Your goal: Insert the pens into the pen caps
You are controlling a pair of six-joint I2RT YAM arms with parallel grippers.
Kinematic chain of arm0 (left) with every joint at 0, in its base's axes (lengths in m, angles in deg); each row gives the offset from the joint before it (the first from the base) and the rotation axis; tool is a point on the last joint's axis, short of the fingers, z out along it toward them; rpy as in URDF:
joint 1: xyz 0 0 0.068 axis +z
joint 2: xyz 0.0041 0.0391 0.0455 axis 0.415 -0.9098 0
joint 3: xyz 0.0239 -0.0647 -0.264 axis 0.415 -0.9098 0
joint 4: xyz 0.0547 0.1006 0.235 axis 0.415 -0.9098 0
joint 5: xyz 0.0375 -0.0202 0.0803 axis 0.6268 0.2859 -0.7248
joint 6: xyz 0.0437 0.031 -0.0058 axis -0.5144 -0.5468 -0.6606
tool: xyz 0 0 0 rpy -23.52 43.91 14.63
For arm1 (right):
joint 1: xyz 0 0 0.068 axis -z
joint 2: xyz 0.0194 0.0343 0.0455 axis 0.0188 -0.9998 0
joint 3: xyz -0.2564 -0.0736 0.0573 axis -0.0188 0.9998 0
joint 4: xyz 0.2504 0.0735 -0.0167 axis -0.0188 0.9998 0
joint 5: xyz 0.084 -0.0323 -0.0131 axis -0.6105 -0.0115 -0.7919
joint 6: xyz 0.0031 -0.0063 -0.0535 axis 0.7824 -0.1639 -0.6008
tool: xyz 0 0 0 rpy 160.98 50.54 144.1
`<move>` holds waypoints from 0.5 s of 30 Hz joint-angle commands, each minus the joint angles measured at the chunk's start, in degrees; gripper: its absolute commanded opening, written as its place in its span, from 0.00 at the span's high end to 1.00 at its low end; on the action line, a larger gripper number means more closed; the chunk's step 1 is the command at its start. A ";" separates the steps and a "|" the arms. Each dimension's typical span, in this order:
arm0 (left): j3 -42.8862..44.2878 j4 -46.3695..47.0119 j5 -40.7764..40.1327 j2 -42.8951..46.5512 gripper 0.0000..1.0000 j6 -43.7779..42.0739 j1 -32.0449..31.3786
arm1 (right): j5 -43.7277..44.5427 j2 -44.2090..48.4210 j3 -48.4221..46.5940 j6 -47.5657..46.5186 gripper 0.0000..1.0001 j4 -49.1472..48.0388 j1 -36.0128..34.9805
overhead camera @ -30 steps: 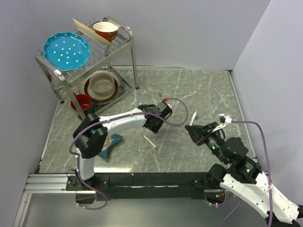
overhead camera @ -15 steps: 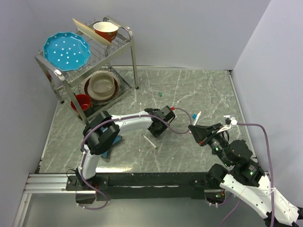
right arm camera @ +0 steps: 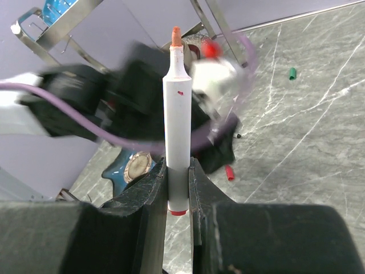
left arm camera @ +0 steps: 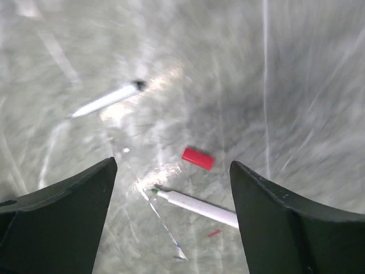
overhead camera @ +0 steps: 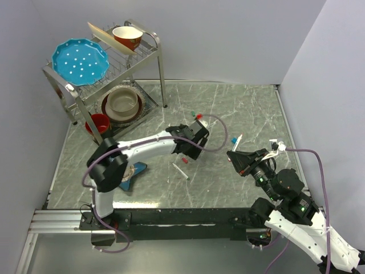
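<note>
Your marble table (overhead camera: 245, 108) is the biggest thing here, with the wire dish rack (overhead camera: 130, 60) standing at its far left corner. The left arm reaches out over the middle of the table, and the right arm comes in from the near right.

Your left gripper (left arm camera: 172, 166) hangs above the tabletop with its fingers spread wide and nothing between them. Your right gripper (right arm camera: 178, 168) has its fingers clamped on the lower barrel of a white pen (right arm camera: 175, 114), which stands upright with its bare orange-red tip on top.

In the left wrist view, a second white pen with a green tip (left arm camera: 197, 206) lies flat on the table under the left gripper. A third pen with a dark tip (left arm camera: 105, 100) lies further off and is blurred.

The red cap (left arm camera: 198, 158) lies loose on the table just beside the green-tipped pen, not touching it. The green cap (overhead camera: 194, 113) sits alone, further back on the table
</note>
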 commanded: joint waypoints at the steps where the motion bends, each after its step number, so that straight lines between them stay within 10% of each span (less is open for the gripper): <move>1: 5.54 -3.83 -9.26 6.38 0.15 18.98 1.19 | 0.59 0.52 -2.34 0.77 1.00 -0.35 -0.30; 9: 1.59 -16.27 -7.31 14.82 0.39 58.56 4.18 | 0.77 -0.09 -1.63 1.29 1.00 -0.53 -0.39; 15: 0.90 -21.33 1.35 13.15 0.31 73.75 4.36 | 1.29 0.95 -1.11 1.47 1.00 -0.18 -0.30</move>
